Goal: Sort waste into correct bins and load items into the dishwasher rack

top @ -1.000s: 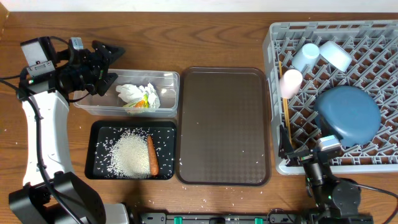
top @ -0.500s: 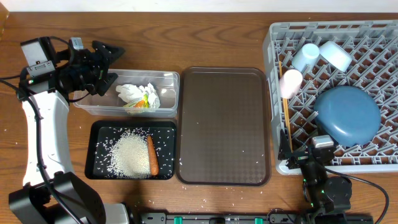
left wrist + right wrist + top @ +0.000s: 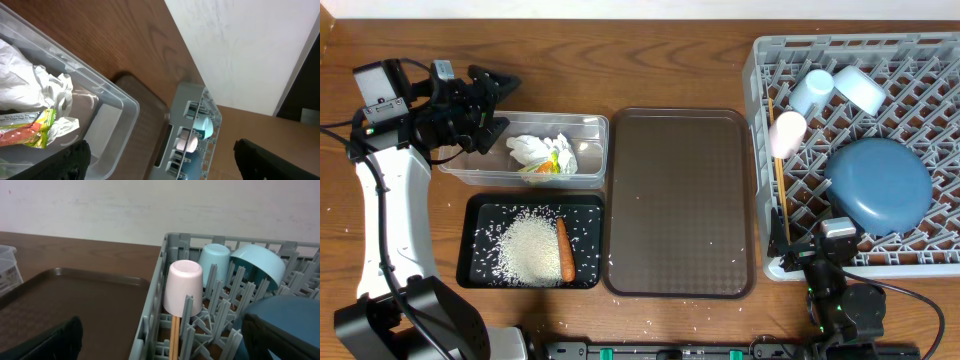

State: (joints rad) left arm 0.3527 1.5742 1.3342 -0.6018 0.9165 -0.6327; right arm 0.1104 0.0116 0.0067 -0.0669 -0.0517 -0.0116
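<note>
Both grippers gape empty. By the left gripper [image 3: 496, 103], a clear rectangular plastic tub [image 3: 592, 121] holds crumpled white paper with green-yellow wrapper [image 3: 542, 153]; we judge it light, soft, pinchable at any fold. The right gripper [image 3: 162, 342] faces the grey pegged rack [image 3: 860, 42].

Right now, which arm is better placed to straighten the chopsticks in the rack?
Right. The right claw sits at the rack edge beside the chopsticks; the left claw hovers by the clear tub, far off.

Open room above the brown tray [image 3: 680, 200], hemmed by clear tub [image 3: 588, 135] and rack [image 3: 757, 92]
</note>
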